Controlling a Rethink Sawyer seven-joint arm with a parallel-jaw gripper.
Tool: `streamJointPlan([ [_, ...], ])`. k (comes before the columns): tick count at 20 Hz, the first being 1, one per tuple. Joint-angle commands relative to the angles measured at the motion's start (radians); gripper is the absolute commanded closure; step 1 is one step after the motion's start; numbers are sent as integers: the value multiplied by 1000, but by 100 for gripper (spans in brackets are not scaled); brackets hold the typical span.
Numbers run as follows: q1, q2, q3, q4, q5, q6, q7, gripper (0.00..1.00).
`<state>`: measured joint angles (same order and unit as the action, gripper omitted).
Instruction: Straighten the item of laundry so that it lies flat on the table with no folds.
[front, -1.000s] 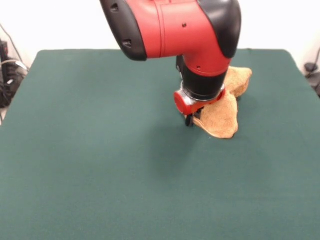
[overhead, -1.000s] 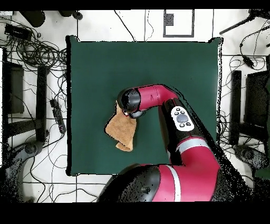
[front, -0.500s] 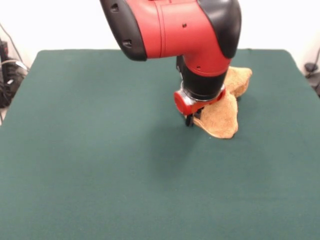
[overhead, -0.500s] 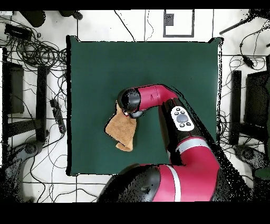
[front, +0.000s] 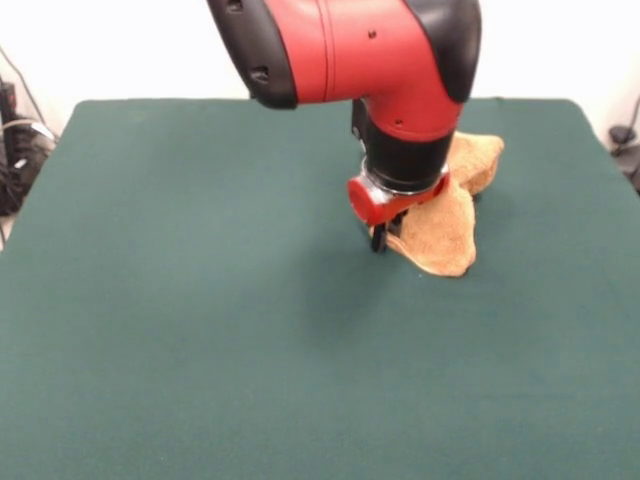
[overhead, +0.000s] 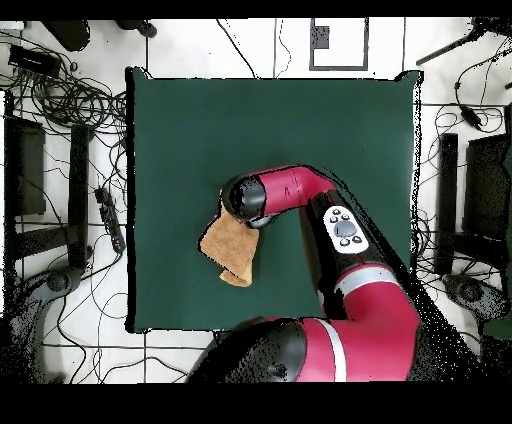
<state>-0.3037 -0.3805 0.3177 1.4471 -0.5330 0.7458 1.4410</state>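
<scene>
A: Start with the front view. What do you have in front of you?

B: You see the red and black arm coming down over the right half of the green counter. Its claw is low, at the near left edge of the golden-orange towel. Only dark tips show beneath the red ring, so you cannot tell whether they are spread or closed, or whether they pinch the cloth.

A: And the towel itself?

B: It lies crumpled to the right of centre, toward the far side of the counter. You can see one lobe bulging toward you and another rising behind the wrist, with a fold between them. It is not flat.

A: Now the overhead view.

B: There you find the towel left of the counter's middle, in the lower half, well inside the edges. It looks like a folded, tapering shape with one narrow corner running up under the arm's head. The claw is hidden beneath that head, so this view tells you nothing about its opening either.

A: Anything around the counter?

B: Cables sprawl on the floor at the left.
</scene>
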Motion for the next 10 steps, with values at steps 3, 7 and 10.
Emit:
streamJointPlan([
  [3, -62, 46, 15, 146, -248, -411, -56, 100],
  [7, -103, -54, 16, 205, -278, -451, -54, 100],
  [10, -119, -121, 4, 215, -303, -462, -53, 100],
])
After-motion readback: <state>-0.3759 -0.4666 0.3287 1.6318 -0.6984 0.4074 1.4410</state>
